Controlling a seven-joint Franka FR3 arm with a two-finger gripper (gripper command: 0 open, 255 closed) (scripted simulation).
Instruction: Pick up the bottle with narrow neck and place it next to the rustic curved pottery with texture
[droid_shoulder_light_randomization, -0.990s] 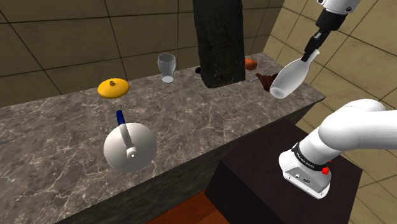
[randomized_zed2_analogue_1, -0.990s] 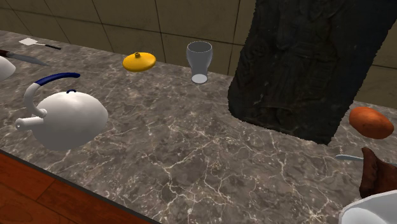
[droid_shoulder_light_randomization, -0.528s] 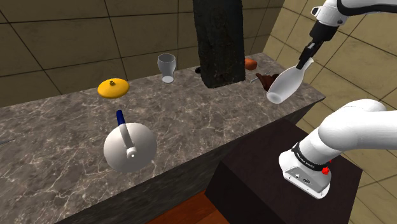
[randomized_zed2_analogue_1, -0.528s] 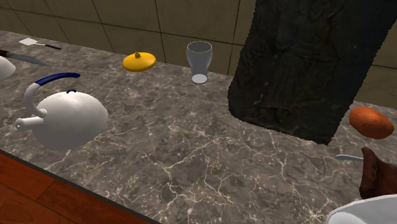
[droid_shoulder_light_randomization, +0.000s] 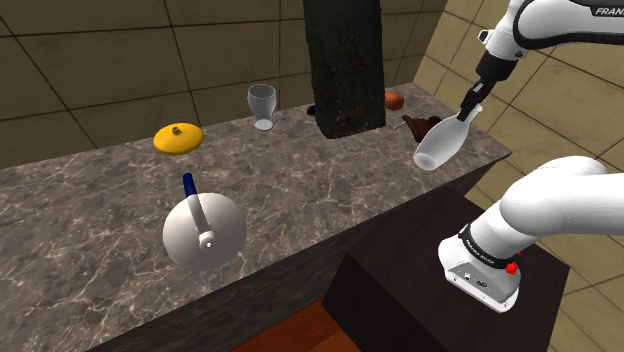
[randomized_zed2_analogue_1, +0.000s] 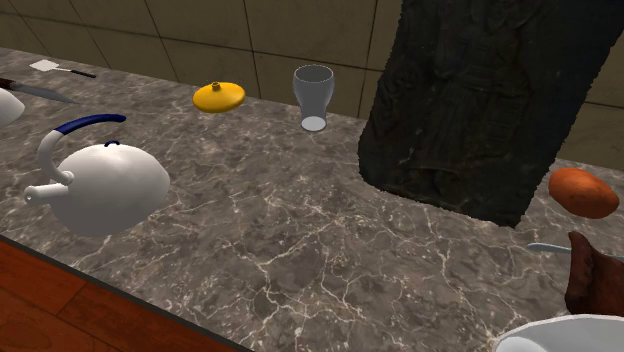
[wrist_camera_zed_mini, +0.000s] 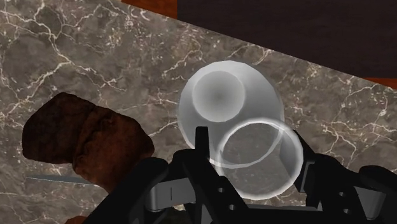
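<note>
The end effector (droid_shoulder_light_randomization: 470, 100) is clamped on the neck of the white bottle (droid_shoulder_light_randomization: 440, 146). The bottle hangs tilted, base lowest, over the counter (droid_shoulder_light_randomization: 300, 190) near its end edge. The brown pottery (droid_shoulder_light_randomization: 417, 126) sits just beside the base, toward the counter's back edge.

Counter layout, seen from the shoulder view

On the counter (droid_shoulder_light_randomization: 300, 200) the kettle (droid_shoulder_light_randomization: 204, 232) sits nearest the front edge, towards the left. Behind it, near the wall, lies a domed lid (droid_shoulder_light_randomization: 178, 137), and to that lid's right stands a glass (droid_shoulder_light_randomization: 262, 105). Right of the glass a tall block (droid_shoulder_light_randomization: 344, 65) rises from the counter, with a round lump (droid_shoulder_light_randomization: 394, 99) just to its right. The pottery (droid_shoulder_light_randomization: 420, 126) sits near the counter's right end, in front of the lump. The bottle (droid_shoulder_light_randomization: 444, 143) hangs tilted just beside the pottery, on its right, its neck clasped in the gripper (droid_shoulder_light_randomization: 472, 97) above. The stand (droid_shoulder_light_randomization: 420, 300) lies before the counter's right end.
</note>
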